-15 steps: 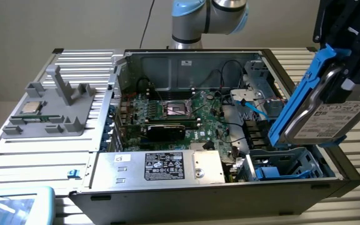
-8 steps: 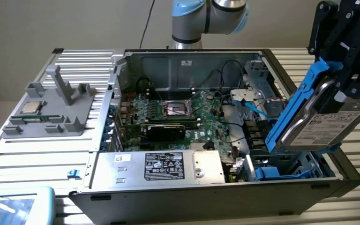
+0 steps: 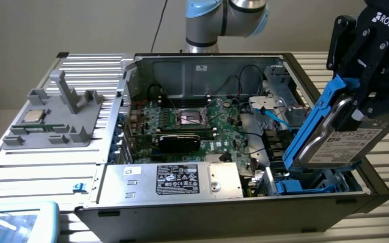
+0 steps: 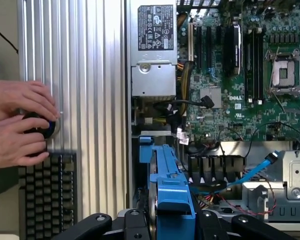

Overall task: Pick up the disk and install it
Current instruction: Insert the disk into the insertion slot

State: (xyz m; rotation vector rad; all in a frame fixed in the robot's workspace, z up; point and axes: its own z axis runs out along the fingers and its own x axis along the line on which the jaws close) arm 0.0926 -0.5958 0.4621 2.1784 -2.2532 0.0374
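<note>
The disk (image 3: 346, 144) is a silver-grey drive with a white label and blue rails. It hangs tilted, almost on edge, over the front corner of the open computer case (image 3: 201, 66) at the exterior view's right. My gripper (image 3: 361, 107) is shut on it from above, black fingers clamped on its two faces. The disk's lower edge sits just above the blue drive bay (image 3: 309, 185). In the wrist view the disk (image 4: 172, 190) appears edge-on, its blue rail running out from my gripper (image 4: 172, 226) toward the case interior.
A silver power supply box (image 3: 181, 179) lies at the case front beside the bay. The motherboard (image 3: 188, 121) with cables fills the middle. A grey fixture holding a CPU chip (image 3: 36, 116) stands on the ribbed table. A person's hands (image 4: 20, 125) rest by a keyboard (image 4: 45, 195).
</note>
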